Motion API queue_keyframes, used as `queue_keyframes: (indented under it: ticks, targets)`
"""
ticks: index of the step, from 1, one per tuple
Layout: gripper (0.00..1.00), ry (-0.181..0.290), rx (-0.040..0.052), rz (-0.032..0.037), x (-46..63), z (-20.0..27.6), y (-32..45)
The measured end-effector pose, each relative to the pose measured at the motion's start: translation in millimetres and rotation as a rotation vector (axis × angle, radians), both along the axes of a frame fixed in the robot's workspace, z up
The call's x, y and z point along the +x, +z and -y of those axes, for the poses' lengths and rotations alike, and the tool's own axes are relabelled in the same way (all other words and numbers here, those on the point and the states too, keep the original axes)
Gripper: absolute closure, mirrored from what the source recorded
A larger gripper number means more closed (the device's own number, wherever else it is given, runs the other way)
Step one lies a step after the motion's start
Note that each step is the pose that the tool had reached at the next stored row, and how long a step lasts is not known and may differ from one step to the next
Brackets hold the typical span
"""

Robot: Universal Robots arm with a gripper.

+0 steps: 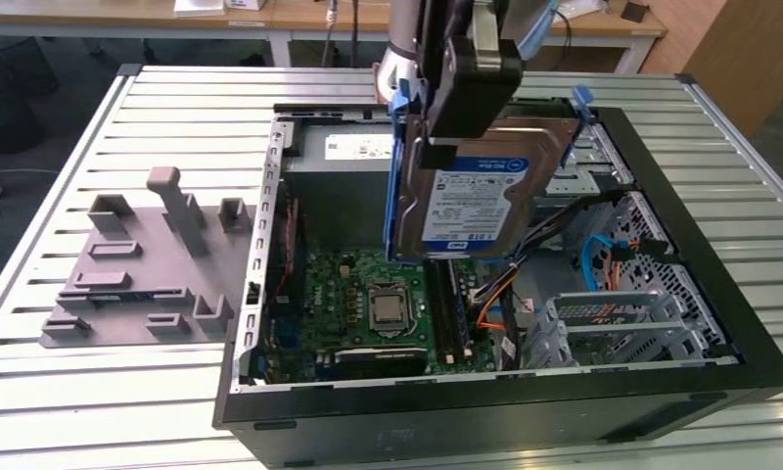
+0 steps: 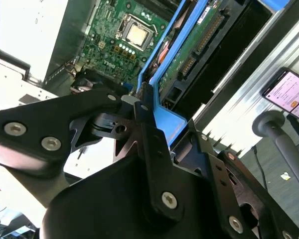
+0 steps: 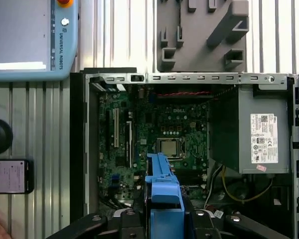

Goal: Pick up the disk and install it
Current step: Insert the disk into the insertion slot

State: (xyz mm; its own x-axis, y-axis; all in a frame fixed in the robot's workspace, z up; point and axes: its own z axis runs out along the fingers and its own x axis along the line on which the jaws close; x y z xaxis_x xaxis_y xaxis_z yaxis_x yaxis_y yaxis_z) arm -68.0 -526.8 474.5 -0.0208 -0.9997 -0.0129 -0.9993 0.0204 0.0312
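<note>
The disk, a silver hard drive with a blue-and-white label and blue side rails, hangs on edge above the open computer case. My gripper is shut on its upper end, holding it over the motherboard. In the second wrist view, the black fingers clamp the blue rail, and the computer's green motherboard shows beyond them. In the first wrist view, the disk's blue rail stands out from the gripper, above the processor.
Inside the case, a grey power supply box with a white sticker sits beside the motherboard, and a silver drive cage stands at the exterior view's right. A grey fixture, a teach pendant and a phone lie on the slatted table.
</note>
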Motion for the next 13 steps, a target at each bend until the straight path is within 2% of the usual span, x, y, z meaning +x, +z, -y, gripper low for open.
queue_keyframes:
  ticks: [2, 4, 5, 7, 9, 11, 13]
  targets:
    - [0.64, 0.0, 0.0041, 0.0004, 0.7, 0.6, -0.9]
    - [0.64, 0.002, 0.0198, 0.0038, 0.8, 0.9, -1.1]
    - [0.64, 0.002, 0.024, 0.0066, 0.8, 1.3, -1.3]
    - [0.64, 0.006, 0.0248, 0.0182, 0.9, 2.9, -1.8]
    - [0.64, 0.01, 0.0247, 0.0263, 0.9, 5.0, -2.6]
    - [0.64, 0.012, 0.0248, 0.0314, 0.9, 7.3, -3.9]
    - [0.64, 0.013, 0.0244, 0.0321, 1.0, 11.0, -6.1]
